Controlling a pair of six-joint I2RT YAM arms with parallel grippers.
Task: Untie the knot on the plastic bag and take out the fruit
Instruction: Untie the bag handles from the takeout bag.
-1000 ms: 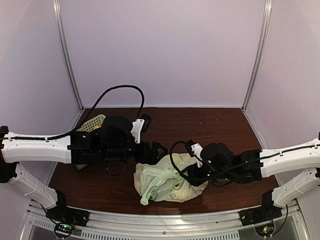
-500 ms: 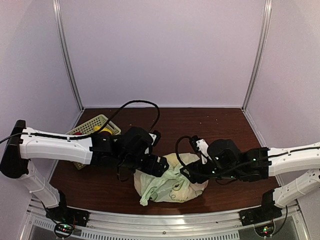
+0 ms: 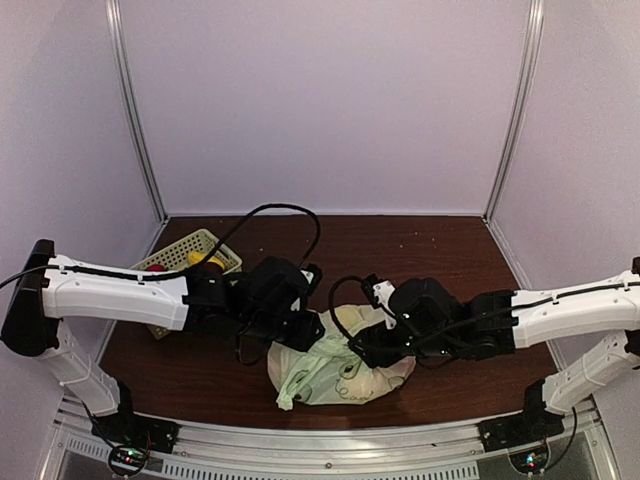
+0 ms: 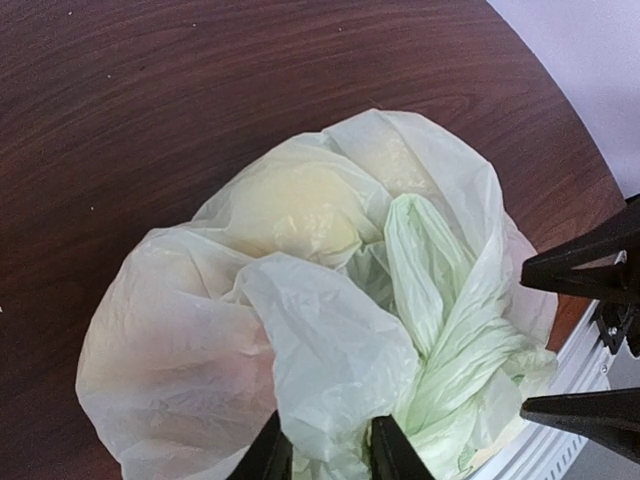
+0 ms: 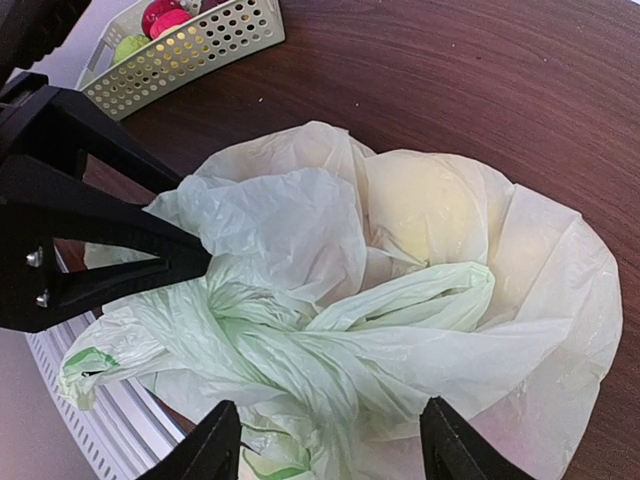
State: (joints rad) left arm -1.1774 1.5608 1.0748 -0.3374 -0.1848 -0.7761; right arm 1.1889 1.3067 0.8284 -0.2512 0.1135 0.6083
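The large, thin, crinkly, pale greenish-white plastic carrier bag (image 3: 325, 372) lies slumped on the dark brown wooden table (image 3: 450, 260) between the 2 arms, near the front edge. The left gripper (image 4: 330, 455) is closing its 2 fingers on a loose fold of the bag's film, probably to anchor the bag while the tie is worked. The right gripper (image 5: 330, 445) hangs with its fingers spread wide, straddling the knot (image 5: 290, 345), a ropey green twist of the bag's handles. It is not closed on it and is likely lining up a pinch. From overhead both fingertip pairs hide behind black wrists. The wrist views expose them and show a pale yellow round fruit (image 4: 290, 205) glowing through the plastic. The right wrist view also catches the pale green slotted basket (image 5: 200, 50), holding pink-red and green pieces.
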